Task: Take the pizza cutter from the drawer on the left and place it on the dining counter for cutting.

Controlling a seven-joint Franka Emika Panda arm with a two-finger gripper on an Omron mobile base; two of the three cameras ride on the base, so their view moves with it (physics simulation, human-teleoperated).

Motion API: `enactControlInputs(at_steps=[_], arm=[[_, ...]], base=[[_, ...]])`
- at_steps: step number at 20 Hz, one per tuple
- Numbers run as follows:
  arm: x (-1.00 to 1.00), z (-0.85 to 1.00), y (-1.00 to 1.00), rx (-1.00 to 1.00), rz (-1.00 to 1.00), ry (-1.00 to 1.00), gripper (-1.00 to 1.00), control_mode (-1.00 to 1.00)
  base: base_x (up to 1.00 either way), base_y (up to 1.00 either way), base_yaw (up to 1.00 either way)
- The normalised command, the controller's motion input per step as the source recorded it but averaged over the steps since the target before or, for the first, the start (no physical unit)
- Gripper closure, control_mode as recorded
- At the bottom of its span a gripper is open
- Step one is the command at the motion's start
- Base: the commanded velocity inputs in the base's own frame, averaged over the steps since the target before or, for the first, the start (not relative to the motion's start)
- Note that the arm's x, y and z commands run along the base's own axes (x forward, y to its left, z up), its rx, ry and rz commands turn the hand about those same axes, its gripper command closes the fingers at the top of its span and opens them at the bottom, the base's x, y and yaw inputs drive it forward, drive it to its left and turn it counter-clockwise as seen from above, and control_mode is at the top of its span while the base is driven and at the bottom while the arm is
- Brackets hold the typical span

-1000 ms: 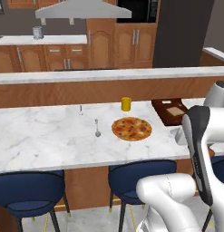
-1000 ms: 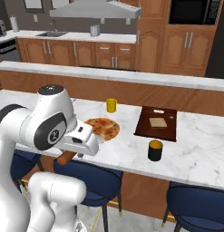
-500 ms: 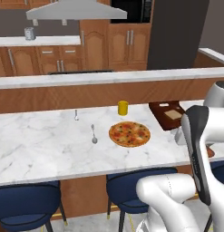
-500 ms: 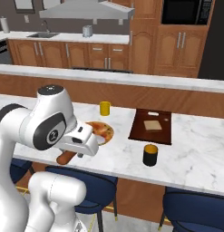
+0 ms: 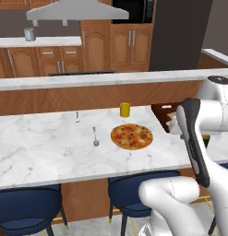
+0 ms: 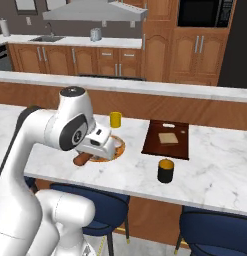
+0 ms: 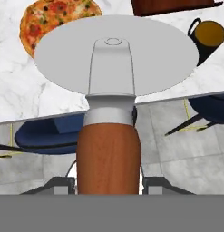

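- A kitchen with brown wooden cabinets [image 5: 129,46] along the back wall, a silver range hood [image 5: 76,11] above them and a dark built-in oven [image 6: 202,12] at the upper right.
- The dining counter [image 5: 41,152], a long white slab of grey-veined marble on a wooden base, runs across the foreground, with a raised marble ledge [image 5: 97,79] behind it.
- Blue stools [image 5: 27,209] are tucked under the counter's near edge.
- The white robot arm [image 6: 42,135] rises in front of the counter and bends toward it.
- A round pizza [image 5: 131,136] lies flat near the middle of the counter.
- A dark wooden board [image 6: 167,138] lies to the right of the pizza, with a pale square piece on it.
- The pizza cutter [image 7: 113,81] is clamped in the gripper [image 7: 109,183] by its reddish-brown handle, its silver wheel out over the counter's near edge, close to the pizza; whether the wheel touches the marble is hard to judge.
- A dark cup [image 6: 165,171] stands near the front edge, right of the cutter.
- A yellow cup [image 5: 125,109] stands just behind the pizza.
- A silver spoon [image 5: 95,137] lies left of the pizza.
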Motion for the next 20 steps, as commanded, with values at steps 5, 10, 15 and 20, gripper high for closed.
enactControlInputs(at_steps=[5,10,15,20], arm=[[0.98,-0.17,-0.21,0.05,0.00,0.00,1.00,-1.00],[0.77,-0.49,-0.16,0.01,0.00,0.00,1.00,-1.00],[0.58,-0.62,0.00,0.00,0.00,0.00,1.00,-1.00],[0.41,-0.66,0.00,0.00,0.00,0.00,1.00,-1.00]], base=[[0.00,0.00,0.00],[0.00,0.00,0.00],[0.00,0.00,0.00],[0.00,0.00,0.00]])
